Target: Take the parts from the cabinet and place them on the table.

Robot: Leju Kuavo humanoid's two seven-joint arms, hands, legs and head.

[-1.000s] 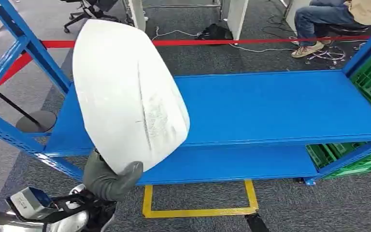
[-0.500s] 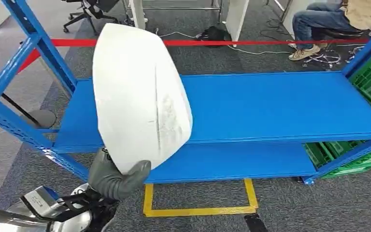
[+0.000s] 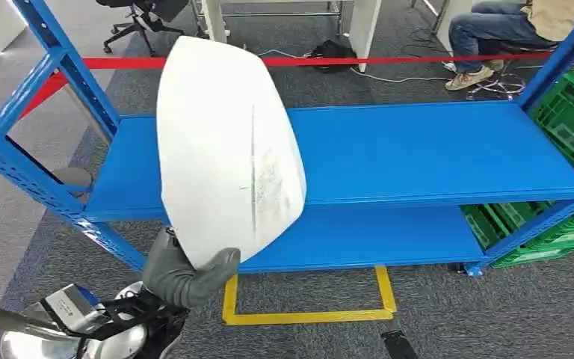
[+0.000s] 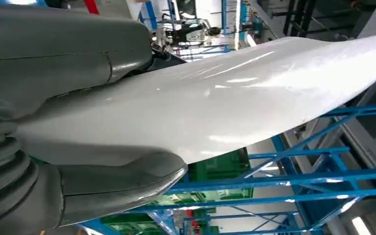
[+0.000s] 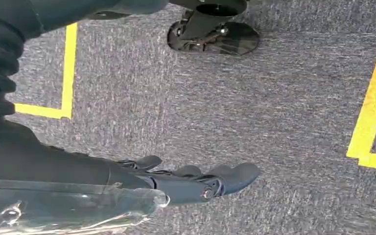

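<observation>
One white part [image 3: 228,153], gripped at its lower edge by the left hand [image 3: 187,273], upright before the blue cabinet [image 3: 418,157]. Two shelves there, bare surfaces beside the part. Right hand [image 5: 196,183] over carpet, fingers apparently extended, holding nothing.

Bright, even indoor light; glare streaks the white part [image 4: 235,98].

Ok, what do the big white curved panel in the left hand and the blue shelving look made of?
The large white curved panel looks like moulded plastic or painted composite: smooth, glossy highlights, grey scuffs; I can't tell which. The left hand grips its lower edge. The blue shelving rack looks like painted steel: flat satin decks, perforated uprights.
</observation>
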